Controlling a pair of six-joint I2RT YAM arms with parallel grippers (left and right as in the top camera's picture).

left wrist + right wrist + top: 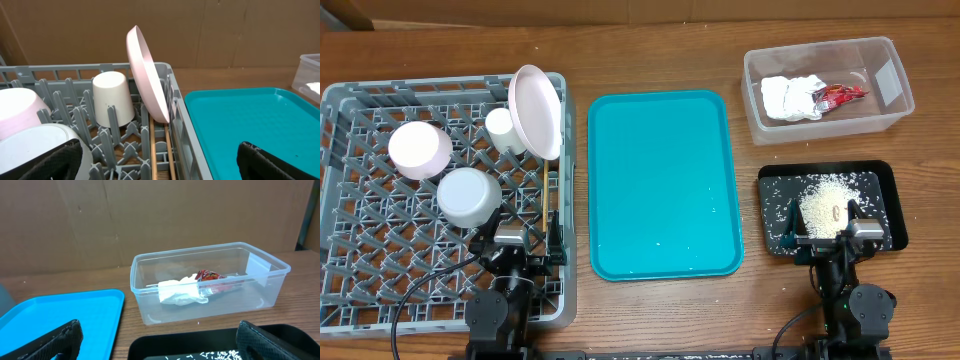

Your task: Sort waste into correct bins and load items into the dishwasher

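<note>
The grey dish rack (360,290) holds a pinkish saucer (419,150), a pale bowl (469,196), a small white cup (503,128), a large pale pink plate (537,110) standing on edge, and chopsticks (161,150) lying along its right wall. The clear tub (895,105) holds the white napkin (788,98) and red wrapper (838,95). The black tray (880,185) holds rice crumbs (825,200). My left gripper (160,165) is open above the rack's front right. My right gripper (160,340) is open over the black tray's near edge.
A teal tray (660,180) lies in the middle between rack and bins, with a few stray crumbs near its front. Brown cardboard walls stand behind the table. The wooden table edge runs along the front by both arm bases.
</note>
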